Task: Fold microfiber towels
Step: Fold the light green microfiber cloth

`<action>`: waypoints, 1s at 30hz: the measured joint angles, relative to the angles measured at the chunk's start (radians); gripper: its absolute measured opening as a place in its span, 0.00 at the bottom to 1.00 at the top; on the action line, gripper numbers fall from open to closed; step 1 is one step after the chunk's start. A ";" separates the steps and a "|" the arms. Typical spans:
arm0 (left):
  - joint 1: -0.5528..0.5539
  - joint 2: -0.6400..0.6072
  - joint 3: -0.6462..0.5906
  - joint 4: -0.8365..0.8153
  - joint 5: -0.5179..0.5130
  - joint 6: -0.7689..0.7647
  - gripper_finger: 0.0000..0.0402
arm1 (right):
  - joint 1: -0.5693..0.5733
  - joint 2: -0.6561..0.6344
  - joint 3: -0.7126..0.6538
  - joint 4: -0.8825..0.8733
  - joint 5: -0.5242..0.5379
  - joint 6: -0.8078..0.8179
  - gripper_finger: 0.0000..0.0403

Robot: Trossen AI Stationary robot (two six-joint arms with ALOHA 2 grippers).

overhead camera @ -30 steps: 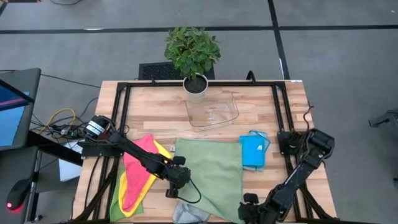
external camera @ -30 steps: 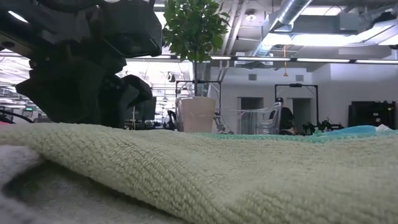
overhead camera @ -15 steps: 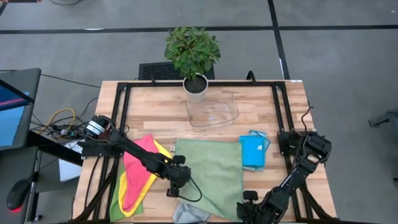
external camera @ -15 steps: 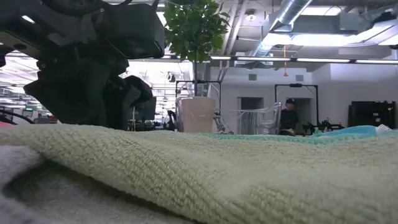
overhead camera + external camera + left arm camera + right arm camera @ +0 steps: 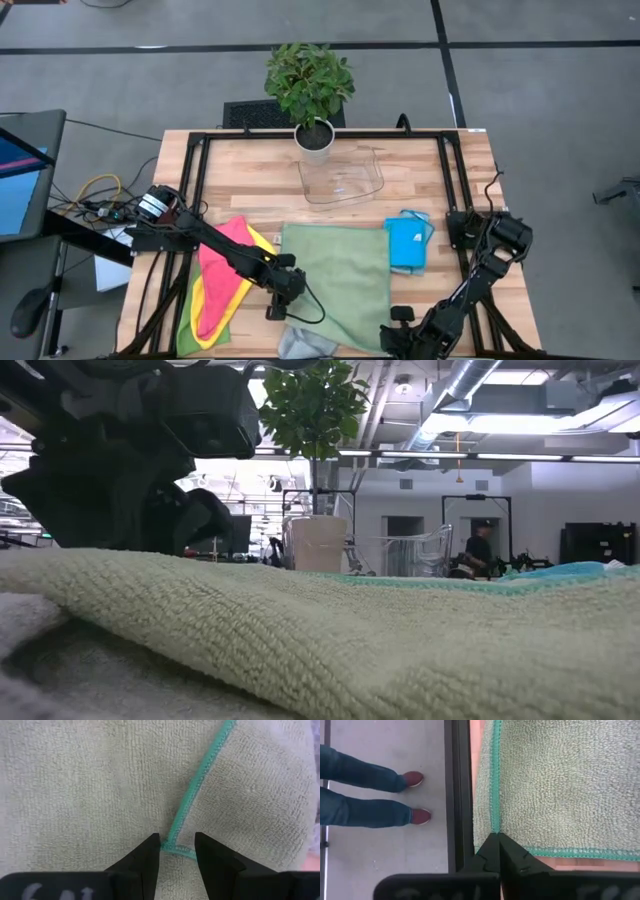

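Observation:
A pale green microfiber towel (image 5: 335,280) with teal edging lies mostly flat at the table's near middle, and it fills the low view (image 5: 350,640). My left gripper (image 5: 284,298) (image 5: 177,840) is at its near left corner, which lies folded over, near a grey towel (image 5: 305,342). My right gripper (image 5: 398,330) (image 5: 496,836) is shut at its near right corner. A folded blue towel (image 5: 408,243) lies to the right. A pile of pink, yellow and green towels (image 5: 225,285) lies to the left. My left gripper comes down from above with a finger (image 5: 147,857) on each side of the towel's teal-edged near left corner (image 5: 172,846). The corner lies in the gap between them, folded back on the pale green towel itself. My right gripper's fingers (image 5: 512,852) point down and meet on the near right corner. The two teal edges (image 5: 494,822) run in under them. The fingers hide the corner itself, and the towel beside them lies flat.
A clear plastic tray (image 5: 345,178) and a potted plant (image 5: 312,90) stand at the far middle. A black frame bar (image 5: 457,795) runs along the table's near edge. A person's legs (image 5: 365,790) stand on the floor beside it.
My right gripper has shut at the towel's near right corner, after edging slightly toward the table's far side. The towel's near left corner has stayed folded over.

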 joint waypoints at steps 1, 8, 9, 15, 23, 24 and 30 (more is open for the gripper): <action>0.000 0.000 0.000 -0.005 -0.003 0.005 0.29 | 0.000 0.000 0.000 0.000 0.000 0.000 0.02; 0.005 -0.001 0.000 -0.054 0.000 0.009 0.13 | 0.000 0.000 -0.001 0.000 0.001 0.023 0.05; 0.005 -0.001 0.001 -0.057 0.000 0.010 0.09 | 0.000 -0.001 -0.001 0.000 0.002 0.023 0.06; 0.005 -0.002 0.001 -0.063 -0.001 -0.023 0.02 | 0.002 -0.036 -0.002 -0.003 0.004 -0.001 0.08; 0.005 -0.002 0.001 -0.064 -0.004 -0.064 0.01 | 0.002 -0.093 -0.002 0.017 0.005 0.007 0.22; 0.005 -0.002 0.001 -0.064 -0.007 -0.074 0.01 | 0.002 -0.093 -0.002 0.014 0.005 0.009 0.25; 0.005 -0.002 0.001 -0.064 -0.011 -0.110 0.00 | 0.006 -0.093 -0.002 0.057 0.005 0.024 0.43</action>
